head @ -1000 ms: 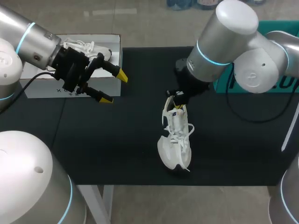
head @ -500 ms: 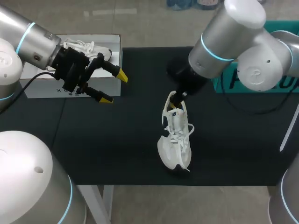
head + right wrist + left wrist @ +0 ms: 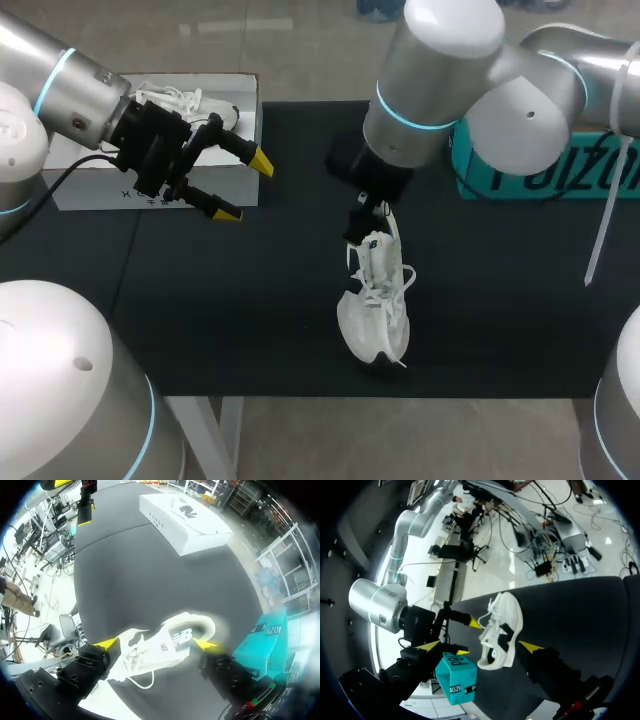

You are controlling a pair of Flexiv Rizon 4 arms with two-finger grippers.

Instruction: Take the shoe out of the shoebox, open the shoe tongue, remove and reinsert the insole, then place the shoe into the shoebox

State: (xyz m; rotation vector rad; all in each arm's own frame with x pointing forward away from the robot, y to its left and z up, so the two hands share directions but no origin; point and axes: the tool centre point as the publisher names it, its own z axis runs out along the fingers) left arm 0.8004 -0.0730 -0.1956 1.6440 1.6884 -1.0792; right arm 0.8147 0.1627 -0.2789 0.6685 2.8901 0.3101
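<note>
Shoe [image 3: 375, 300], white, lay on the black tabletop [image 3: 250, 300] near its middle, well apart from the shoebox [image 3: 80, 188] at the far left. The right gripper [image 3: 155, 644] hung over the heel end with its fingers spread wide on either side, seemingly not touching it. The left gripper [image 3: 243, 187] hovered just beside the shoebox, released.

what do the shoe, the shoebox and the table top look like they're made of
Shoe: white, probably a synthetic or mesh upper with cord laces and a smooth, foam-like sole; the exact fabric is unclear. Shoebox: likely cardboard, matte white with crisp straight edges. Table top: black, matte, no glare, perhaps a rubber or fabric mat.
</note>
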